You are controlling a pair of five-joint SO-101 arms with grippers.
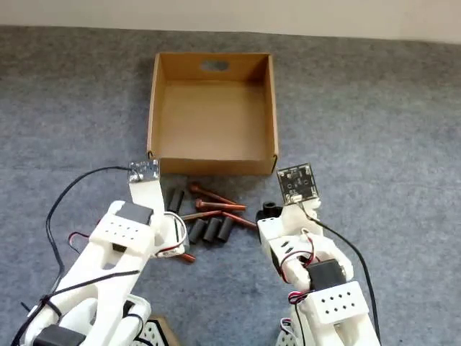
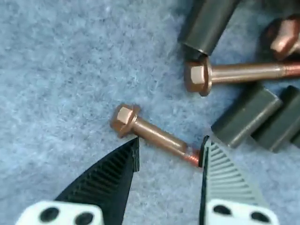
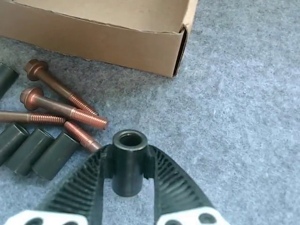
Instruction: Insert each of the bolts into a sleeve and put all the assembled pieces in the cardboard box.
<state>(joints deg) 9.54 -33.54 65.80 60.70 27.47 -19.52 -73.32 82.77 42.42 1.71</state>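
The left pincer (image 2: 170, 146) stands wide over a copper bolt (image 2: 150, 132) lying flat on the grey counter (image 1: 374, 108), lower left of centre in the high view. The bolt runs almost from one fingertip to the other, so closing now would likely push it end to end. Turning the wrist so the jaws cross the smooth shank, clear of the threads, should give a firmer hold. The right pincer (image 3: 127, 154), right of centre, grips a dark sleeve (image 3: 129, 176) with its bore open and unobstructed, ready to receive the threaded tip. Spare bolts (image 3: 61, 91) and sleeves (image 3: 35, 152) lie clustered just below the empty cardboard box (image 1: 213, 167), upper centre.
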